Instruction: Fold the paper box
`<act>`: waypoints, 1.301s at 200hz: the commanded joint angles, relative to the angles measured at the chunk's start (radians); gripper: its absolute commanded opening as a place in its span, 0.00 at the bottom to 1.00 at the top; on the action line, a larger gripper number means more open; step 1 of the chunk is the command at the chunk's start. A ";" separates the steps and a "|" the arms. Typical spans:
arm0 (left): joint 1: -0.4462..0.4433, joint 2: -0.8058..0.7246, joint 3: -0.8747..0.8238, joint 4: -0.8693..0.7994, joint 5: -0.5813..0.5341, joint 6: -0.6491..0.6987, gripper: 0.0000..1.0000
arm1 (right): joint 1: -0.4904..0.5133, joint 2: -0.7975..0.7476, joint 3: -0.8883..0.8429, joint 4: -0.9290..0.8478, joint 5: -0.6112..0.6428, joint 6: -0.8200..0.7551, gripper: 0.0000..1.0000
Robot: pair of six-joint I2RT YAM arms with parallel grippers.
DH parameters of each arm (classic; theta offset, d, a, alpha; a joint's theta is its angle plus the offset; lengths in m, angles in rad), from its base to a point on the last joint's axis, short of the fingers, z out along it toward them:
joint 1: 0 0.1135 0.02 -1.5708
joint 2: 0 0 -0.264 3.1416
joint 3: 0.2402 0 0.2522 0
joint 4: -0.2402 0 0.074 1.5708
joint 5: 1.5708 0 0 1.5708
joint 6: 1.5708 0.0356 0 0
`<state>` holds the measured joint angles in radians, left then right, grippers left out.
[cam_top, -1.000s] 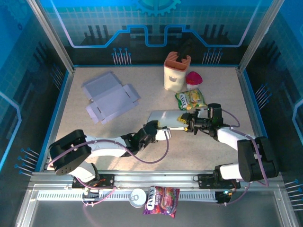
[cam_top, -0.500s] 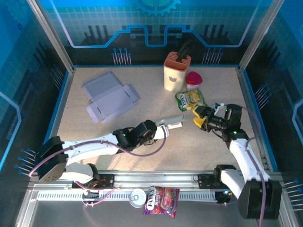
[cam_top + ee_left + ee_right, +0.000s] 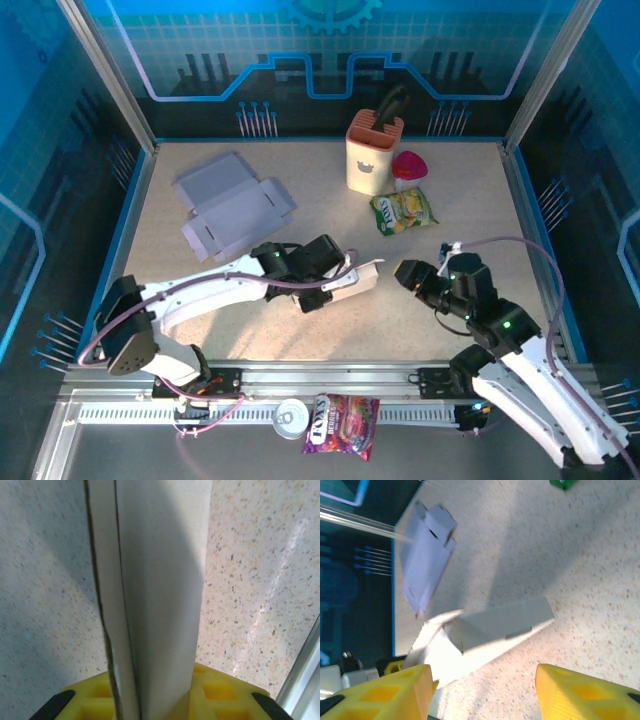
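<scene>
Held up over the middle of the speckled beige worktop [image 3: 470, 200], the half-folded white paper box [image 3: 358, 277] is stretched out. One end is pinched in the left arm's yellow fingers [image 3: 225, 692], which are drawn narrow onto the card. Seen from the left wrist, the box [image 3: 155, 580] runs straight out from between them, with a flap edge showing as a dark seam down its left face.

Thin card like this is probably very light, stiff only along its creases and quick to dent or spring open. Its smooth face could also slide under a hard pinch. The safer hold is likely across a doubled wall or a folded corner rather than on a single free flap.

At 3 o'clock of the box and apart from it, the right arm's yellow fingers [image 3: 390, 690] stand wide with nothing between them, the box [image 3: 495, 625] held ahead of them. At 10 o'clock, well apart, a flat, unfolded lavender card blank [image 3: 232, 205] lies on the worktop. Toward 1 o'clock sits a green-and-yellow snack packet [image 3: 403, 211]. Beyond it are a cream holder with an orange rim [image 3: 372, 150] and a small red object [image 3: 408, 165] whose kind cannot be told.
</scene>
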<state>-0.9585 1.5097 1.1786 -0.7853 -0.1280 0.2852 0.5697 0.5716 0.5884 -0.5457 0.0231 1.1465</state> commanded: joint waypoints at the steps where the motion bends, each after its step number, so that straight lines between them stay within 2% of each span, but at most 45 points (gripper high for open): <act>1: 0.028 0.063 0.078 -0.146 0.066 -0.036 0.23 | 0.108 0.053 -0.033 0.059 0.194 0.116 0.56; 16: 0.042 0.093 0.106 -0.158 0.069 -0.026 0.23 | 0.167 0.092 -0.053 0.135 0.225 0.170 0.56; 43: 0.062 0.117 0.135 -0.162 0.075 -0.003 0.25 | 0.201 0.191 -0.040 0.206 0.232 0.226 0.55; 154: 0.086 0.136 0.124 -0.111 0.087 0.024 0.27 | 0.200 0.384 -0.001 0.357 0.220 0.308 0.50; 182: 0.085 0.132 0.124 -0.098 0.075 0.025 0.31 | 0.199 0.426 0.015 0.336 0.222 0.316 0.46; 219: 0.087 0.118 0.111 -0.072 0.053 0.031 0.46 | 0.199 0.484 -0.033 0.348 0.219 0.355 0.38; 260: 0.093 0.099 0.090 -0.037 0.031 0.037 0.47 | 0.200 0.522 -0.010 0.300 0.246 0.352 0.32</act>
<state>-0.8738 1.6241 1.2953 -0.8539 -0.0818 0.2977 0.7609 1.0527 0.5800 -0.1326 0.2337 1.4910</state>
